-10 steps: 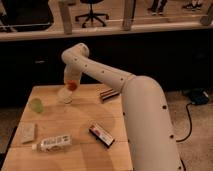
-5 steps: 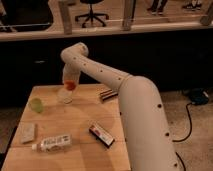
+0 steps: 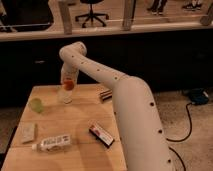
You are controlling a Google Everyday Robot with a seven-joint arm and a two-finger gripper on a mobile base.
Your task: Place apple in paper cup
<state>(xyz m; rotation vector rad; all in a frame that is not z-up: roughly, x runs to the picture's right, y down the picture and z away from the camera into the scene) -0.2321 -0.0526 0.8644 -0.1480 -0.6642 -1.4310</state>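
Observation:
My gripper [image 3: 68, 81] hangs at the far left part of the wooden table [image 3: 75, 120], pointing down. It is shut on the apple [image 3: 68, 85], a small red-orange fruit held at its fingertips. The white paper cup [image 3: 65, 96] stands upright on the table right under the apple, its rim just below the fruit. The inside of the cup is hidden.
A translucent light-green cup [image 3: 35, 104] stands left of the paper cup. A pale packet [image 3: 28, 131] and a lying plastic bottle [image 3: 52, 143] are at the front left. A dark snack bar [image 3: 101, 135] lies mid-front, and a dark flat object [image 3: 105, 94] lies by the arm.
The gripper and the apple have moved a little sideways; the apple was just above the paper cup's rim a second ago and still is.

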